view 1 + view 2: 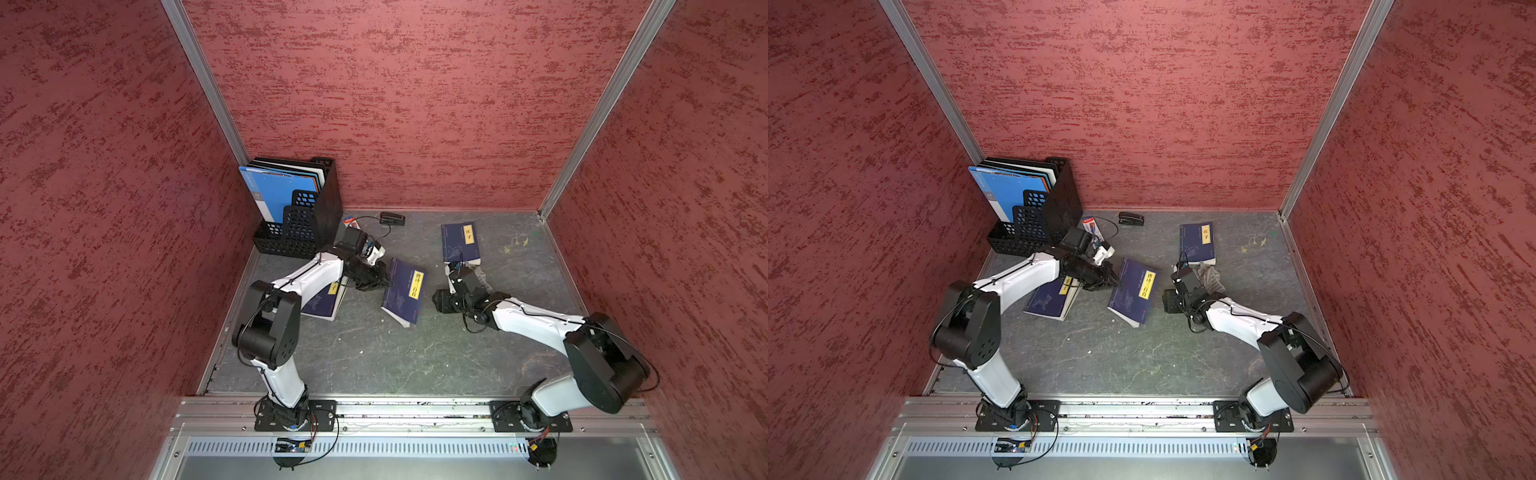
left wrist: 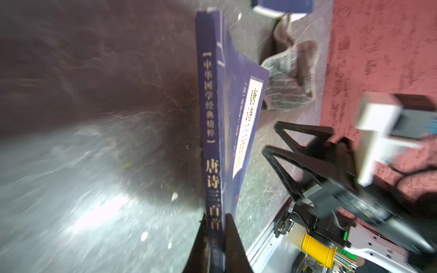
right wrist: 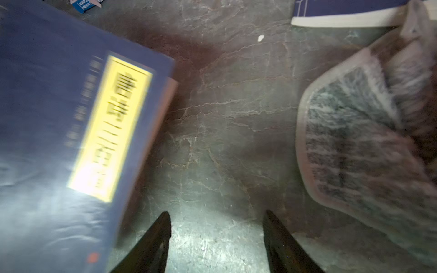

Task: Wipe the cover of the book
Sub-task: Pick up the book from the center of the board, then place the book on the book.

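Book: navy softcover [image 1: 403, 291] [image 1: 1133, 291], glossy and rectangular, mid-table between the two arms, tilted rather than flat.
Book writing: the yellow cover label reads 唐诗三百首; the spine [image 2: 212, 118] reads 中华国学经典精粹 and 唐诗三百首 in gold. The cover is motion-blurred in the right wrist view [image 3: 59, 141].
Left gripper: [image 1: 384, 279] [image 1: 1115, 279] [image 2: 217, 245] black tapered fingers clenched on the book's spine edge.
Right gripper: [image 3: 216, 212] [image 2: 272, 137] released, its thin black fingers spread over bare table between the book and the cloth, holding nothing.
Cloth: grey, nubbly weave with a pale hem [image 1: 482, 274] [image 1: 1210, 276] [image 2: 290, 78] [image 3: 366, 141], crumpled, just beside the far book and partly behind the right arm in both top views.
Far book: same navy cover [image 1: 460, 243] [image 1: 1198, 243], lying flat, yellow label 庄子, cream page edges.
Third book: navy [image 1: 322, 305] [image 1: 1050, 301], largely under the left arm; only 子 of its label reads clearly.
File rack: black plastic lattice [image 1: 299, 224], far left corner, holding upright blue folders [image 1: 278, 187].
Stapler: small and black [image 1: 1131, 219], by the back wall; too small for detail.
Packet: blue and white [image 3: 84, 4], cut off by the frame, print unreadable.
Table: dark grey stone pattern with pale veins [image 1: 395, 357].
Walls: red with a rough streaked texture [image 1: 415, 104].
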`<state>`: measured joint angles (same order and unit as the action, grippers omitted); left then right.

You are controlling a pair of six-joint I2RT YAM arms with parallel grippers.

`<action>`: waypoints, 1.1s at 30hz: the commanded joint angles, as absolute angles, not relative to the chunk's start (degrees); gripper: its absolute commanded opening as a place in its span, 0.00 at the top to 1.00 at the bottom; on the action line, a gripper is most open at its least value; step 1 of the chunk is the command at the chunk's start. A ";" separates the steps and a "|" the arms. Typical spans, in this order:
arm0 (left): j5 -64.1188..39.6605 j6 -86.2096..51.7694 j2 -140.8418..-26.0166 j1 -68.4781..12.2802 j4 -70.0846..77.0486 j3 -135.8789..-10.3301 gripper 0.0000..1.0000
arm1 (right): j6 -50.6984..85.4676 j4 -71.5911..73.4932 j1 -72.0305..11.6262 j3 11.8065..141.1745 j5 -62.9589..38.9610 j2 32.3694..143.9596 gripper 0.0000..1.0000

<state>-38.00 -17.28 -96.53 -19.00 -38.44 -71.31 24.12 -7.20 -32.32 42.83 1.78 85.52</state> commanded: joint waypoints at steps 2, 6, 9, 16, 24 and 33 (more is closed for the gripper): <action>-38.85 -11.34 -90.14 -13.99 -50.12 -73.39 1.00 | 21.82 -6.55 -31.14 45.09 3.02 86.81 0.37; -39.61 -9.07 -85.40 -6.26 -56.03 -74.00 1.00 | 21.31 -5.29 -30.76 45.26 2.64 87.08 0.36; -42.36 -8.59 -81.99 0.30 -57.39 -73.04 1.00 | 20.60 -4.41 -30.24 45.05 2.30 86.64 0.34; -42.38 -5.64 -79.11 13.47 -62.64 -73.20 1.00 | 18.50 -4.27 -28.88 46.18 0.83 87.64 0.33; -40.56 -4.82 -84.35 17.39 -62.25 -74.14 1.00 | 17.81 -2.38 -28.23 47.23 -1.75 89.69 0.32; -34.61 -1.32 -93.35 17.65 -63.89 -76.15 1.00 | 17.51 -0.95 -28.13 47.51 -3.20 90.72 0.32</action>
